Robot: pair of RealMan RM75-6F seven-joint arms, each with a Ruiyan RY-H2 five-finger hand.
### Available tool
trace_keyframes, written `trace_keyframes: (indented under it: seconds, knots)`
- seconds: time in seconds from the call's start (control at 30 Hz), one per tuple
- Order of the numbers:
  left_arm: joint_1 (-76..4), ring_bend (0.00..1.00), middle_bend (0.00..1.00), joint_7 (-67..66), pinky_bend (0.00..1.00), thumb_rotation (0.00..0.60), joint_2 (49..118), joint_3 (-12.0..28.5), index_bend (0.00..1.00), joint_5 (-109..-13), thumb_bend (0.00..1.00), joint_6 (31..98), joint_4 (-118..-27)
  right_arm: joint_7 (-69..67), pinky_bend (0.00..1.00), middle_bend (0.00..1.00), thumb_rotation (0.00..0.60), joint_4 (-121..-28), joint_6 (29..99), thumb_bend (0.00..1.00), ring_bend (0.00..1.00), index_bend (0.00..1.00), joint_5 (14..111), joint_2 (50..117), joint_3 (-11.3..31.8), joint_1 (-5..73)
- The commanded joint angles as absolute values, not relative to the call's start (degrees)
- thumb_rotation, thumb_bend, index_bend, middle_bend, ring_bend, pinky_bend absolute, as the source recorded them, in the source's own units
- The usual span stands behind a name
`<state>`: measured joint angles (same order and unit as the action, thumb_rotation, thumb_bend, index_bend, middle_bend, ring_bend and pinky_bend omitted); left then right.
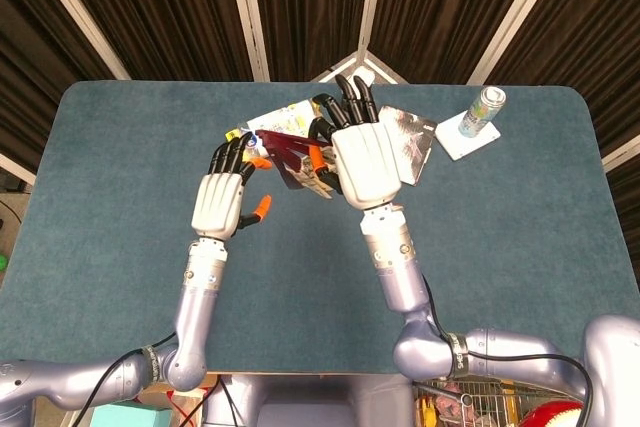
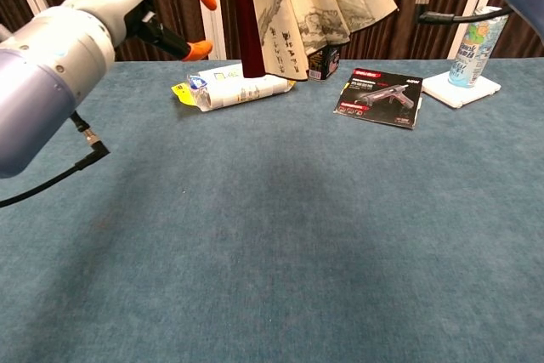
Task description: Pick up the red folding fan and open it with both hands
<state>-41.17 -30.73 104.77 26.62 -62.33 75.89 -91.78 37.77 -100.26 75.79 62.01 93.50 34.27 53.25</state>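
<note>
Red folding fan (image 1: pixel 292 155), partly spread, is held aloft by the right hand (image 1: pixel 365 159), the left hand (image 1: pixel 222 201) empty, fingers apart, just beside it.

Red folding fan (image 2: pixel 289 6) (half-spread, painted paper leaf) aloft above table.

The near half of the blue table (image 2: pixel 272 252) is wide free room. Along the far edge sit a white packet (image 2: pixel 229 87), a black booklet (image 2: pixel 378 97) and a can (image 2: pixel 469 50) at upper right.

Fan (image 2: pixel 306 6) top cut off; right hand (image 1: pixel 366 162) hides grip.
</note>
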Motion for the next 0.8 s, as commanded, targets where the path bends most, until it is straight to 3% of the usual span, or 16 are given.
trace_keyframes:
  seconds: [0.03,0.37,0.63,0.8]
  knots:
    - [-41.9,0.0,0.02,-31.0,0.0,0.6,105.2,27.1,0.35,-61.7,0.46,75.5,-91.5,37.9,0.04,0.29,0.6,-100.7,76.0,0.7,0.07,0.78,61.8,93.4,34.2,53.5]
    - [-44.7,0.0,0.03,-32.7,0.0,0.6,107.0,28.8,0.4,-58.3,0.49,75.1,-91.1,38.3,0.05,0.29,0.6,-102.6,77.3,0.7,0.07,0.78,60.9,93.5,33.9,54.4]
    - [-45.7,0.0,0.09,-33.2,0.0,0.6,108.6,28.7,0.6,-57.4,0.59,76.4,-90.4,38.7,0.04,0.29,0.6,-103.6,78.0,0.7,0.07,0.78,60.4,93.3,33.7,55.1]
    - [-45.8,0.0,0.11,-32.5,0.0,0.6,108.8,28.5,0.64,-58.1,0.62,77.5,-89.6,38.3,0.05,0.29,0.6,-104.0,78.3,0.7,0.07,0.78,60.0,93.0,33.2,54.8]
